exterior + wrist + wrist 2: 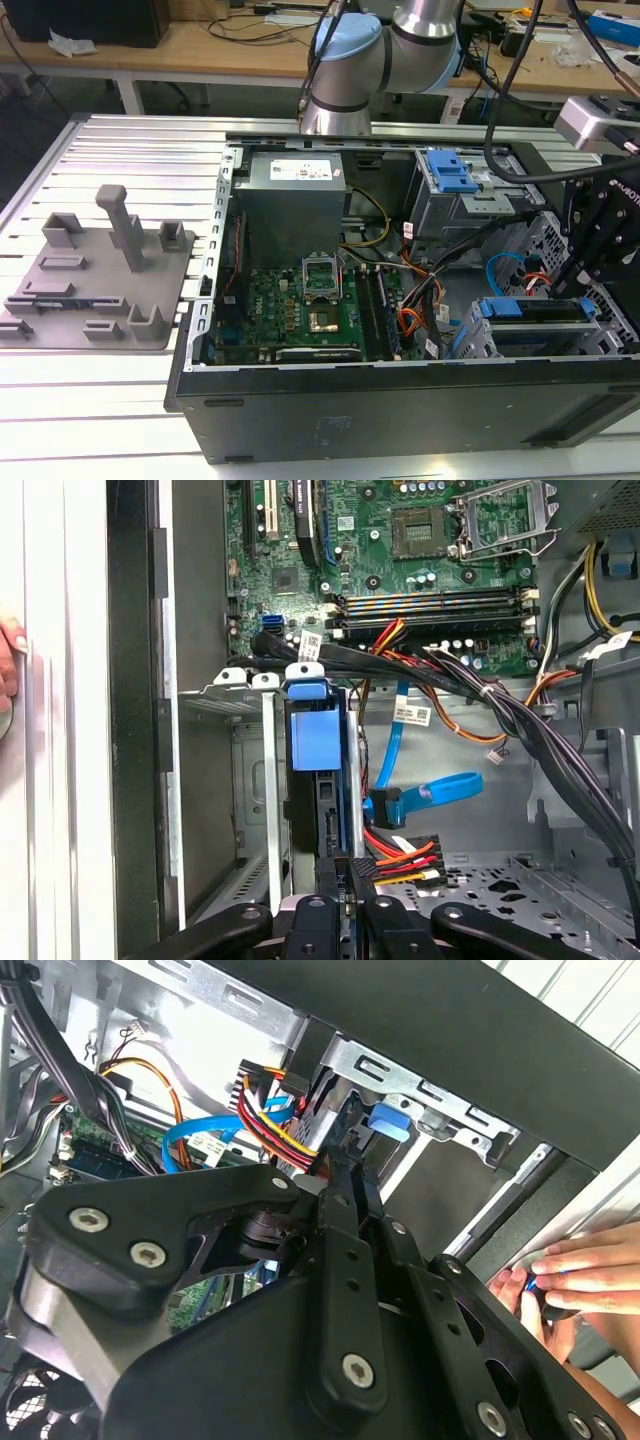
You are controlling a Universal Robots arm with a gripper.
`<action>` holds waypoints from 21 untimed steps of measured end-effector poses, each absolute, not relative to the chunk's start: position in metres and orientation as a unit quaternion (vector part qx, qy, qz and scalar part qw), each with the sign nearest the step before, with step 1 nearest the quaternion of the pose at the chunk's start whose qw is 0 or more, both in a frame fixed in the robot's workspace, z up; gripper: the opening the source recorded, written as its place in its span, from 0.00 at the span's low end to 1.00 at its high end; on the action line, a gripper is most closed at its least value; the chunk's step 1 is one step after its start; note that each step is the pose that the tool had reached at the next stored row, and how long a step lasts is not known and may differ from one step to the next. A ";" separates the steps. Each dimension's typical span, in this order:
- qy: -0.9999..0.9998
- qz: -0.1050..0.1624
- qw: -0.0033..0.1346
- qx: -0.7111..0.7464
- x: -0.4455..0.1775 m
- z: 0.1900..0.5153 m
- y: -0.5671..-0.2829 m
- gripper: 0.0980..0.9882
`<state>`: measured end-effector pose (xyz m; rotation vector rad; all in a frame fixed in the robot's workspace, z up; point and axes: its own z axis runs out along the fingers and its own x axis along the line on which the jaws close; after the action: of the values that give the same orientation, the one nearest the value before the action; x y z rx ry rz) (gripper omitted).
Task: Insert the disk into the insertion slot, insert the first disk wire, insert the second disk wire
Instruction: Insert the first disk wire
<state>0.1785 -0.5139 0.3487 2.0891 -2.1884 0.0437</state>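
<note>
Claw [345,868] is reaching down into the open computer case [400,412], at the corner on the exterior view's right. Its two fingers [328,900] are lying almost together with only a thin slit between them. I cannot tell whether anything is pinched there.

Disk [315,735], count one, is sitting in the slot [470,342]. In the first wrist view its blue frame is showing edge-on between the slot's grey walls, set apart from the case's side wall by a wide gap. The claw tips are hovering right at the disk's rear edge.

Light-blue cable [440,788], count one, is looping just beside the disk. Its dark plug is lying near the rear edge, and I cannot tell whether it is seated.

Red-and-black wire bundle [405,855], count one and with some yellow in it, is ending in a dark plug right against the claw tips. Contact is uncertain.

Open room: the perforated case floor beside the slot is lying bare. A thick black cable bundle [540,730] is crossing above it, and one orange cable [410,322] is curling nearby.

Two hands are holding a small thing beside the case, just outside the slot's corner.

The case is taking up most of the slatted tabletop [120,400]. One grey block [110,290] is sitting close beside it, on the exterior view's left.
</note>
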 end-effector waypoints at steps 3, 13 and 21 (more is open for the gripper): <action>-0.722 0.014 0.058 0.689 0.178 0.348 -0.514 0.07; -0.722 0.014 0.058 0.689 0.178 0.346 -0.514 0.07; -0.722 0.014 0.058 0.689 0.178 0.344 -0.514 0.07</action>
<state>0.1781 -0.5143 0.3442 2.0892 -2.1884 0.0435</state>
